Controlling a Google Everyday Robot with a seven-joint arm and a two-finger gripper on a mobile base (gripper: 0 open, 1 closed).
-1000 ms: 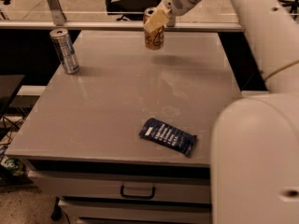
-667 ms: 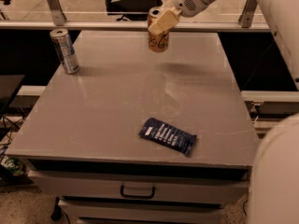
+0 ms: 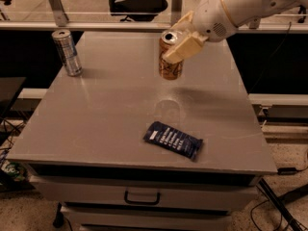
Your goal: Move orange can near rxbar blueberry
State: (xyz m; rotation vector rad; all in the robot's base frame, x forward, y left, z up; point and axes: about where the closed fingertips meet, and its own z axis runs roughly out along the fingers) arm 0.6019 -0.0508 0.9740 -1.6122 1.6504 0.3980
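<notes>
The orange can [image 3: 170, 66] is copper-orange with dark scribbles and a silver top. It hangs upright above the middle-back of the grey table [image 3: 96, 119], held clear of the surface. My gripper [image 3: 179, 40] comes in from the upper right and is shut on the can's upper part, one cream finger [image 3: 183, 48] across its front. The rxbar blueberry [image 3: 173, 140] is a flat dark navy wrapper with a small white label. It lies near the table's front edge, below and slightly right of the can, well apart from it.
A slim silver-and-blue can [image 3: 67, 52] stands at the table's back left corner. A drawer with a dark handle [image 3: 142, 197] sits under the tabletop. A metal rail [image 3: 96, 26] runs behind the table. Cables lie on the floor at the right.
The gripper has carried the orange can forward from the table's back edge toward the middle and closer to the blue bar. The arm's big white body has left the right foreground.
</notes>
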